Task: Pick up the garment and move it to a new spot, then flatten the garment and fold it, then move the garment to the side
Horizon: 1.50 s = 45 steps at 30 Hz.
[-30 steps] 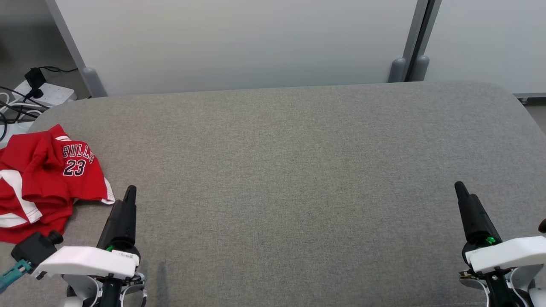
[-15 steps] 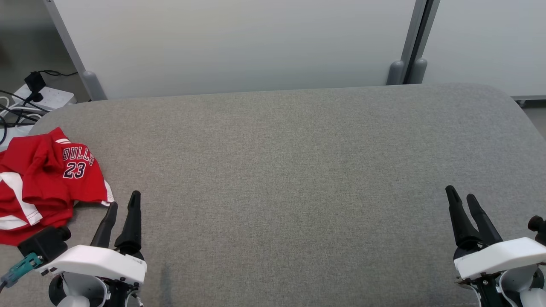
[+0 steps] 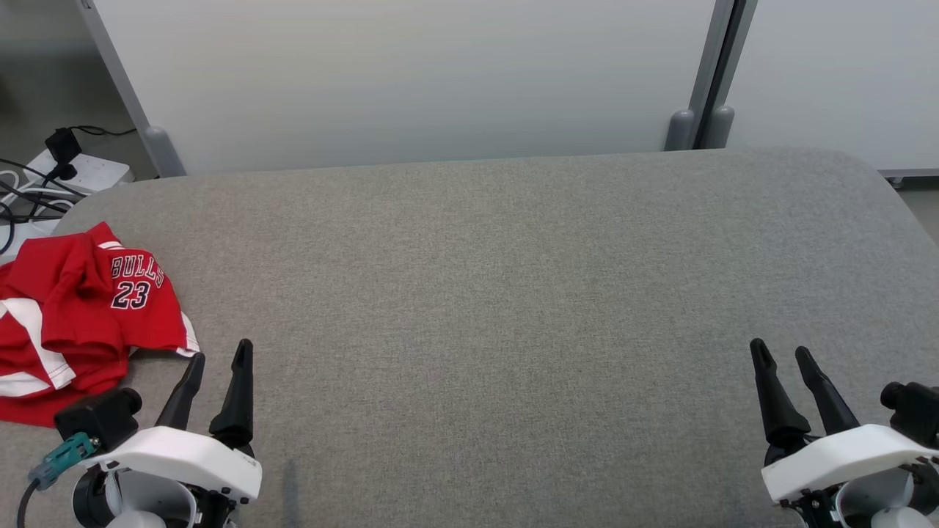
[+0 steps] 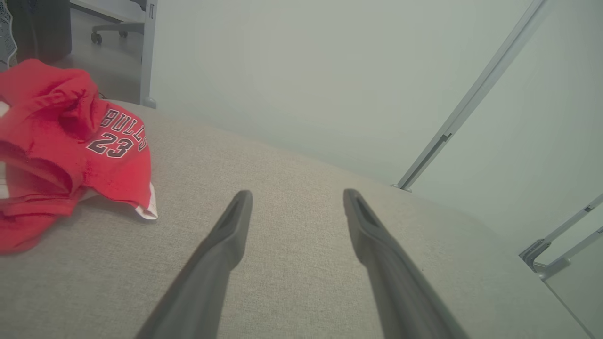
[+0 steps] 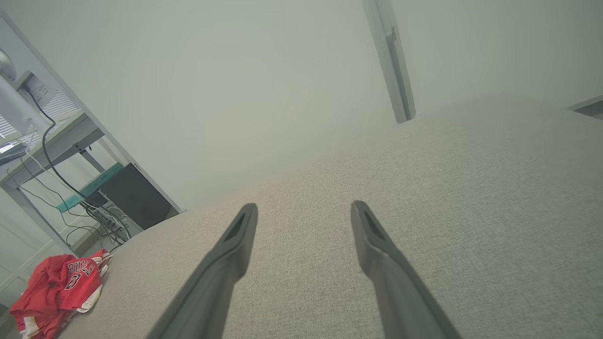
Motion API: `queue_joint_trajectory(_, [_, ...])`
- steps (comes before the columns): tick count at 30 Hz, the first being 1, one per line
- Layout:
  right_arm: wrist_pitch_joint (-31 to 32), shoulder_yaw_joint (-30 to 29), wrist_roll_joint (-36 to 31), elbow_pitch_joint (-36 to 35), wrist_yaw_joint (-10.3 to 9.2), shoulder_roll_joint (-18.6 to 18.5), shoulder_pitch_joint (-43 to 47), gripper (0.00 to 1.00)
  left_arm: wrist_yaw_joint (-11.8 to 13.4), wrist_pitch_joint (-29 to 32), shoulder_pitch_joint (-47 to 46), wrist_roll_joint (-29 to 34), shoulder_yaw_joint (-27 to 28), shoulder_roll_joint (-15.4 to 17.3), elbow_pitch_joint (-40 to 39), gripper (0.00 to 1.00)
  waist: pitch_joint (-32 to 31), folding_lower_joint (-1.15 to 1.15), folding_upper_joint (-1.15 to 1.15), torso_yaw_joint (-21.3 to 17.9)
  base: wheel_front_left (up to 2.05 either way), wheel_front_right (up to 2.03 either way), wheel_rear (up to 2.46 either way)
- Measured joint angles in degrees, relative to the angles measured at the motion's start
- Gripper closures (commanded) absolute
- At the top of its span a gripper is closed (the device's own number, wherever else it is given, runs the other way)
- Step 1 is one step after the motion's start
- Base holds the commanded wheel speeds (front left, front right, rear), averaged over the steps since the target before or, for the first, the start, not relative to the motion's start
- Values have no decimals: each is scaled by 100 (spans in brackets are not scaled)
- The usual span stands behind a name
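Garment (image 3: 81, 308) lettering reads "BULLS" arched over "23", dark characters outlined in white on bright red cloth. It is a red jersey-like piece with white bands and a white strip at one hem. It lies crumpled in soft bunched folds at the far left end of the counter (image 3: 499, 293). The counter is covered in grey fabric with a fine, even weave, and its corners are rounded. The left claw (image 3: 220, 352) sits just beside the cloth's nearest corner without touching it, its two long, dark, tapered fingers spread wide and holding nothing. The right claw (image 3: 779, 348) is well apart at the counter's right side, likewise spread wide and empty. Behind the counter stand smooth pale panels (image 3: 411, 73) joined by a grey post (image 3: 706, 73). A white power strip (image 3: 81, 170) with black cables lies on the floor at the left.
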Motion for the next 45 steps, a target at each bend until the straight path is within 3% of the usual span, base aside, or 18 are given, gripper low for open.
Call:
queue_joint_trajectory(11, [-216,-144,-849,46,1,142,1,0,169,-91,0,422,-51,159,162,0,-36,0,0,52,0,0,0])
queue_joint_trajectory(45, [-532,-215,-2619,58,9,313,270,0,339,-309,-2,1528,-469,443,521,0,-207,0,0,40,0,0,0])
